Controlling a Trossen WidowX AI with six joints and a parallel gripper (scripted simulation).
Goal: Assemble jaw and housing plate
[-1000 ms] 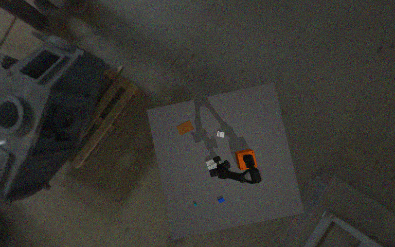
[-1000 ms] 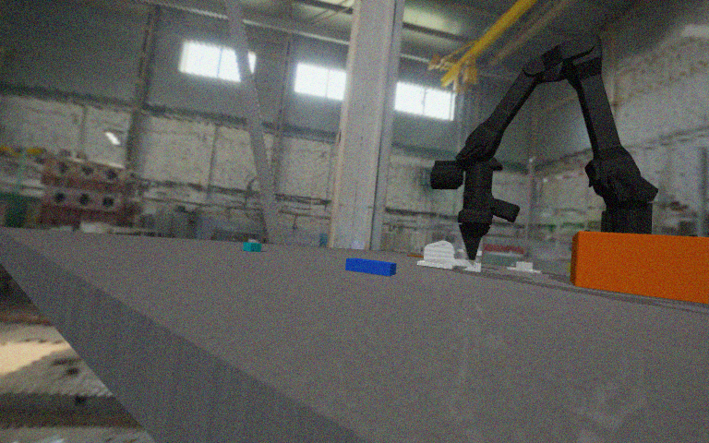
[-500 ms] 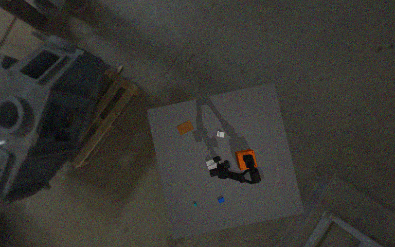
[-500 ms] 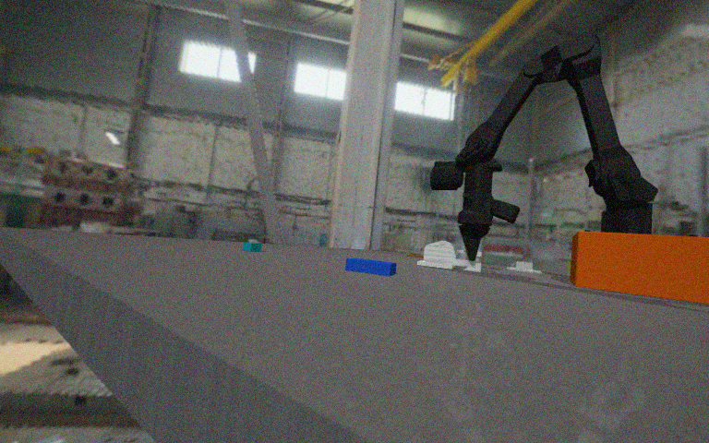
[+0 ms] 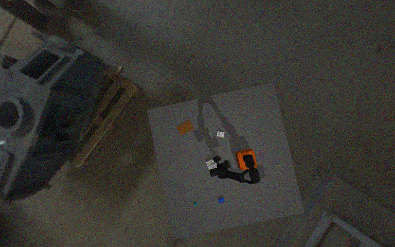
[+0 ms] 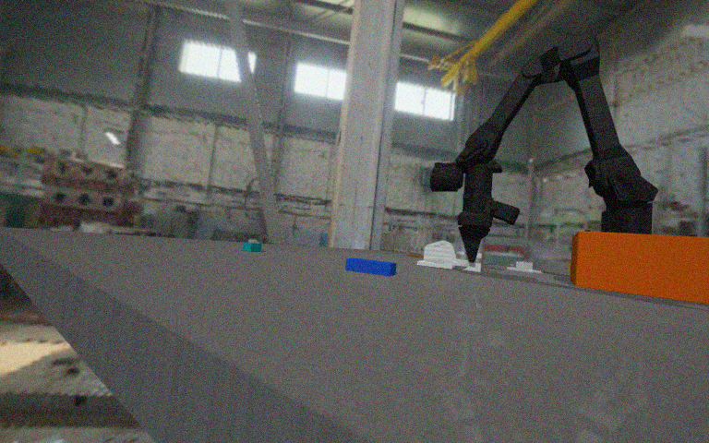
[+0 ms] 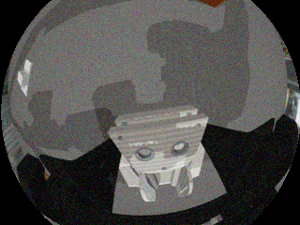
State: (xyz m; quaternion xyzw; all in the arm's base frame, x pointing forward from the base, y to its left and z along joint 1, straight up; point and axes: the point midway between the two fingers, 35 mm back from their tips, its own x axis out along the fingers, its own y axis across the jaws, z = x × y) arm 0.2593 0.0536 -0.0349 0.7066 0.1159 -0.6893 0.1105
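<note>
The white housing plate (image 7: 162,159), with two round holes, lies between the black fingers in the wrist view. My gripper (image 5: 214,165) (image 6: 473,261) (image 7: 159,133) is shut on it from both sides. Just behind and below it is the white base (image 7: 157,114) with small corner holes. Two white jaws (image 7: 147,189) (image 7: 185,186) stick out side by side past the plate's lower edge. In the exterior view the white mechanism (image 6: 438,254) stands at my fingertips. The plate hides the gear teeth and pins; whether it touches the stubs cannot be told.
An orange box (image 5: 237,160) (image 6: 642,266) stands by the arm's base. A small white part (image 5: 220,134) (image 6: 523,266) (image 7: 24,77) and a flat orange plate (image 5: 185,127) lie farther back. A blue block (image 5: 221,199) (image 6: 370,267) and a small teal block (image 5: 195,204) (image 6: 251,246) lie nearer the front.
</note>
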